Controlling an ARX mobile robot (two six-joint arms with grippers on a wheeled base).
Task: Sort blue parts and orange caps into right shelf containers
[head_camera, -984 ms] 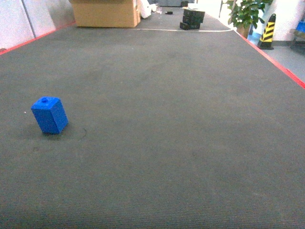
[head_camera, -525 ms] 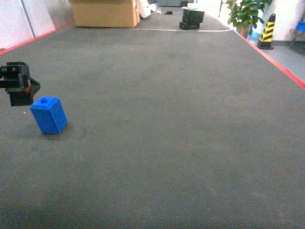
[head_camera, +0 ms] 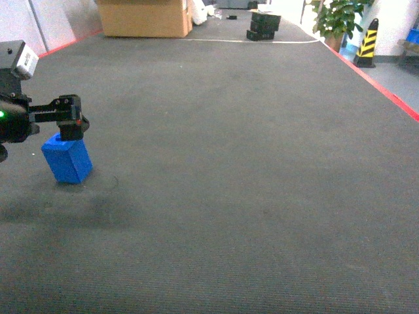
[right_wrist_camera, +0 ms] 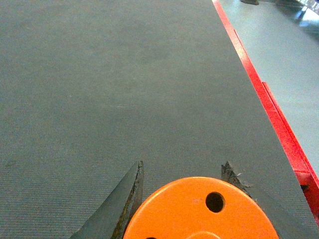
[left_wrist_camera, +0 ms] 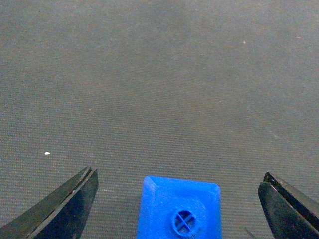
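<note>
Surface (head_camera: 249, 170): dark grey, finely ribbed mat, broad and long, edged by a red border (head_camera: 386, 91) along its sides. Lying directly on it: one blue part (head_camera: 67, 159), standing slightly tilted near the left edge; a small white speck (left_wrist_camera: 47, 153) on the mat near it.

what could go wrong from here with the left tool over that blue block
1. The blue part stands tilted on the mat; a fingertip touching one side first could tip it.
2. The left tool is open and wide of the part, so an off-centre close may push it away.
3. The right tool holds the orange cap; jolts might loosen it.
</note>
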